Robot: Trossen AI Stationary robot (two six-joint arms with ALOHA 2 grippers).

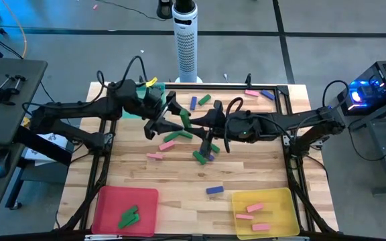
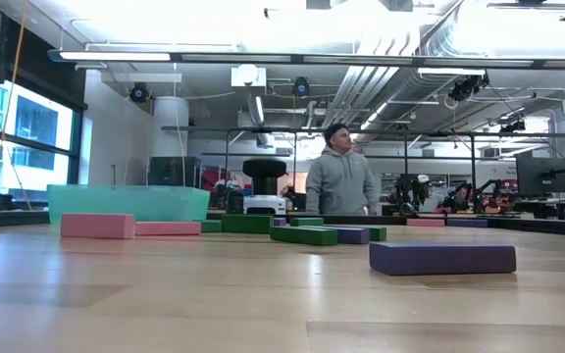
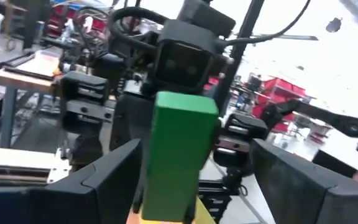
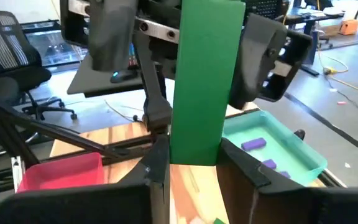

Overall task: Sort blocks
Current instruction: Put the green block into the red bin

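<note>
A green block (image 1: 184, 120) hangs in the air over the middle of the table, between my two grippers. My right gripper (image 4: 194, 177), reaching in from the table's right, is shut on it. My left gripper (image 3: 191, 186), reaching in from the left, is open. Its fingers (image 4: 266, 56) stand on either side of the block's other end (image 3: 182, 124). More blocks in pink (image 1: 168, 144), green (image 1: 200, 157) and blue (image 1: 214, 190) lie flat on the wood. Neither gripper shows in the low view. My right gripper pinches the green block's end (image 4: 194, 152) between its two fingers, which come about level from the table's right. The rest of the block stands out past the fingertips into the gap of my left gripper. The block is lifted clear of the table.
A red tray (image 1: 102, 201) with green blocks and a yellow tray (image 1: 283, 201) with pink blocks sit at the near edge. A teal tray (image 4: 303, 162) with blue blocks lies under my left arm. Loose blocks (image 1: 251, 93) lie at the far right. A person (image 2: 341, 181) stands beyond the table.
</note>
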